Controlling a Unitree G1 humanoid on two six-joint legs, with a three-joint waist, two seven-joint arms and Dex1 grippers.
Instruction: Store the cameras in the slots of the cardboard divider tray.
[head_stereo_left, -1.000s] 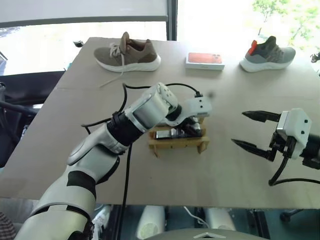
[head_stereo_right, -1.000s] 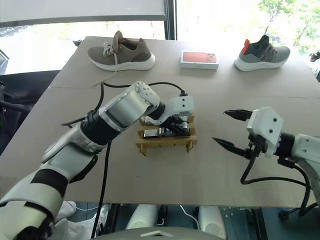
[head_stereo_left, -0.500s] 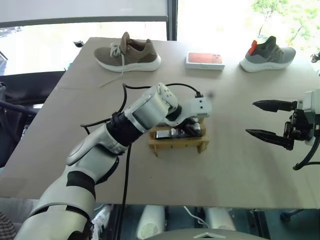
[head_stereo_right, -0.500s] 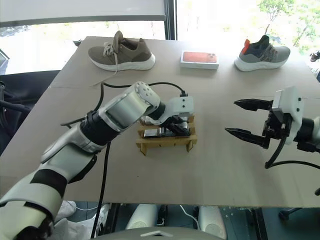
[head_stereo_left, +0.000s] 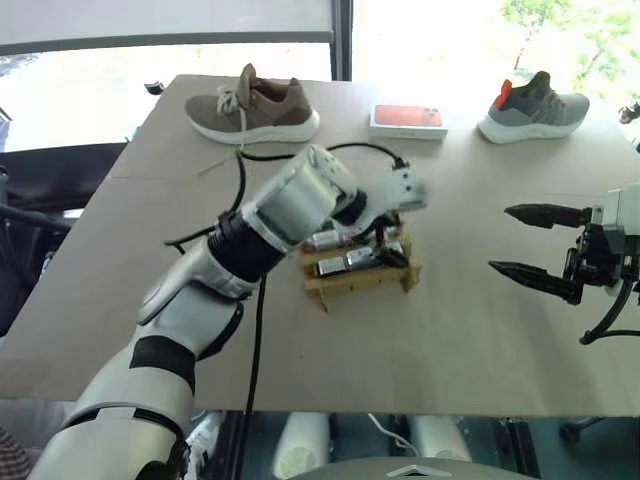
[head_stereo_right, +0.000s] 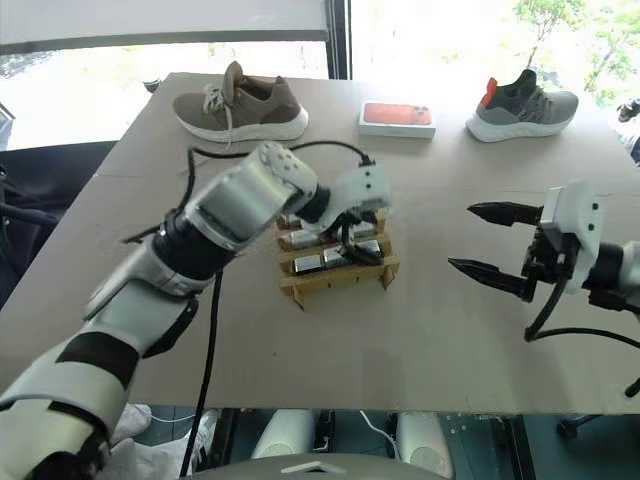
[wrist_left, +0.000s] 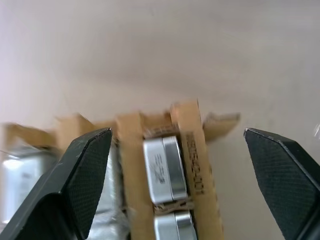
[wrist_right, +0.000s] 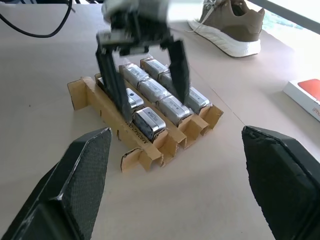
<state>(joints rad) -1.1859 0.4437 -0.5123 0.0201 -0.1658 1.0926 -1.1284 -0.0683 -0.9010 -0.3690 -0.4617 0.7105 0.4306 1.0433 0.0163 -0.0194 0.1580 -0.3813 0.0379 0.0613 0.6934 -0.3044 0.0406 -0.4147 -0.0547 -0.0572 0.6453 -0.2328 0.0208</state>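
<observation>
The cardboard divider tray (head_stereo_left: 365, 279) sits mid-table, its stepped rows holding several silver-grey cameras (head_stereo_left: 345, 262). My left gripper (head_stereo_left: 375, 238) hovers just over it, pointing down, open and holding nothing. In the right wrist view its black fingers (wrist_right: 112, 82) straddle the rows of cameras (wrist_right: 147, 120) in the tray (wrist_right: 80, 92). The left wrist view looks down between the open left gripper (wrist_left: 177, 132) at cameras seated between cardboard walls (wrist_left: 192, 145). My right gripper (head_stereo_left: 500, 239) stands open and empty, well to the right of the tray, pointing toward it.
A brown shoe (head_stereo_left: 252, 105), an orange-topped flat box (head_stereo_left: 406, 120) and a grey shoe (head_stereo_left: 533, 107) line the table's far side. A black cable (head_stereo_left: 250, 160) loops from my left arm over the table behind the tray. The table's near edge (head_stereo_left: 400, 405) runs close below.
My left gripper has opened and lifted off the tray. The tray has turned slightly, its right end swung away. The right gripper has drawn back to the right.
</observation>
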